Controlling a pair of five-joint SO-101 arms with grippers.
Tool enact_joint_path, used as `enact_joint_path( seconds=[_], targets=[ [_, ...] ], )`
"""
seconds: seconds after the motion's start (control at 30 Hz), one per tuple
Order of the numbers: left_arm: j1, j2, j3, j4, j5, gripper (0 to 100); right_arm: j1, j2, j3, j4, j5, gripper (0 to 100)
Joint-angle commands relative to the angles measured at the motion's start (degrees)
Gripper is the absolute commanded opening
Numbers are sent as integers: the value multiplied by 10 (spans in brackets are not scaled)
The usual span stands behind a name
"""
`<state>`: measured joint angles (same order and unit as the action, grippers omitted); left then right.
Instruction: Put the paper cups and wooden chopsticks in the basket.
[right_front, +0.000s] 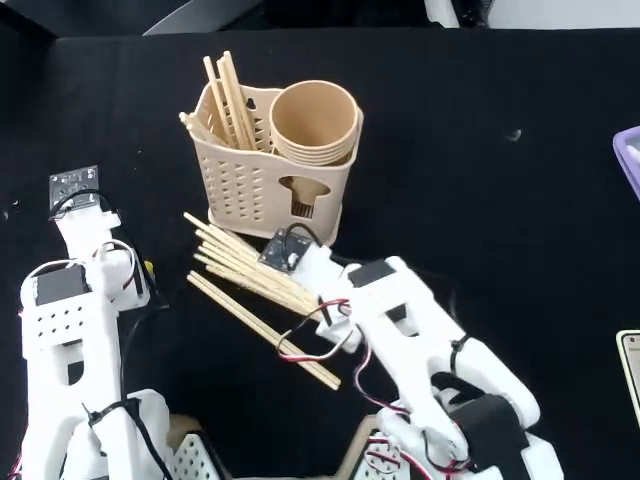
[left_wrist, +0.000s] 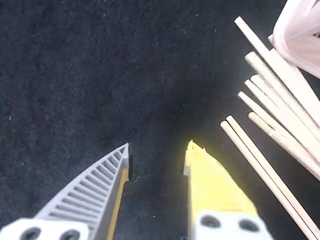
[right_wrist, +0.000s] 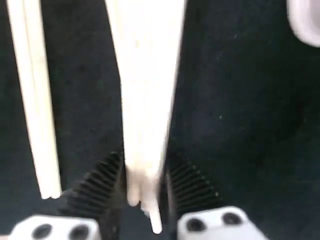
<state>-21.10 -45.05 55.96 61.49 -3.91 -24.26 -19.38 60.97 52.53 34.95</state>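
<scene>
Right fingers (right_wrist: 192, 185) clamp tight on a bundle of wooden chopsticks (right_wrist: 145, 100), basket (right_front: 265, 185) just beyond them with paper cups (right_front: 313, 120) inside. Left fingers (left_wrist: 95, 190) stand part open, empty over the table (left_wrist: 75, 75), loose chopsticks (left_wrist: 292, 122) lying beside them.

Both arms are built of white shells. The left arm (right_front: 75, 390) is pierced with rows of small holes (right_front: 55, 322); the right arm (right_front: 420, 340) is strung with red, black and white cables (right_front: 310, 350). The left gripper (left_wrist: 157, 145) is made of one grey ribbed finger (left_wrist: 95, 192) and one yellow; the right gripper (right_wrist: 142, 156) is ribbed in black.
</scene>
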Motion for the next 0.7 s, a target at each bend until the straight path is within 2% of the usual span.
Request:
enact_joint_path(
  seconds=[0.0,0.17,0.3,0.57,0.67],
  targets=[
    [-2,-14,-2,-8,6,188,-9,-51,-7,48,-13,11],
    [-2,-14,-2,-8,6,188,-9,-157,3,135,28,11],
    [-2,-14,-2,-8,6,188,12,-233,49,154,73,11],
    [-1,-14,-3,-11,7,188,244,-273,86,149,241,11],
    [-1,-14,-6,-11,7,188,273,-273,85,149,263,13]
  ],
)
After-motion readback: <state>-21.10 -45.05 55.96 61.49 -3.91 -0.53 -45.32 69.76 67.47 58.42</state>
